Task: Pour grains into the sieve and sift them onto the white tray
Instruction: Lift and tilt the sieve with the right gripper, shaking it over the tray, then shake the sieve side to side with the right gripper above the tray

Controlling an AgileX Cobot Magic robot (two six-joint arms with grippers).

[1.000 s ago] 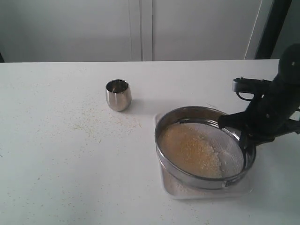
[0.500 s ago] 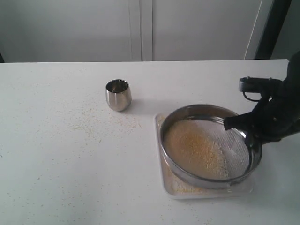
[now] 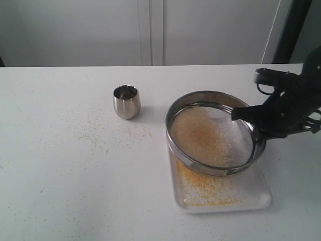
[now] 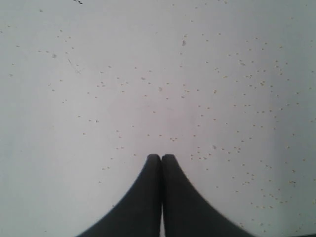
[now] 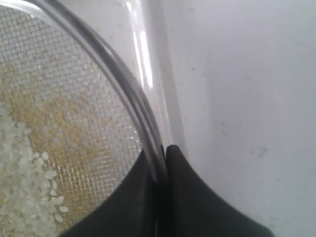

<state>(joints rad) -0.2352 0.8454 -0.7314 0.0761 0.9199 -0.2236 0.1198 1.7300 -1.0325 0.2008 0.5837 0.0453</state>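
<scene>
A white table (image 3: 60, 165) speckled with stray granules. The sieve (image 3: 200, 168) sits tilted over the white tray (image 3: 257, 195), with grains (image 3: 200, 135) on its mesh and yellow ones on the tray. The right gripper (image 5: 163, 153) has its jaws pinched on the sieve's rim wall. The left gripper (image 4: 161, 158) is clenched on nothing over bare table. A steel cup (image 3: 126, 101) stands well apart.

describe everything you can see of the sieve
The sieve is wide, shallow and round, with a shiny steel rim wall and a fine wire-mesh bottom. It holds grains, yellow-orange and pale whitish ones, spread over the mesh. The right gripper has its fingers shut on the rim, holding it over the far part of the white tray, with fine yellow grains lying on the near part.
</scene>
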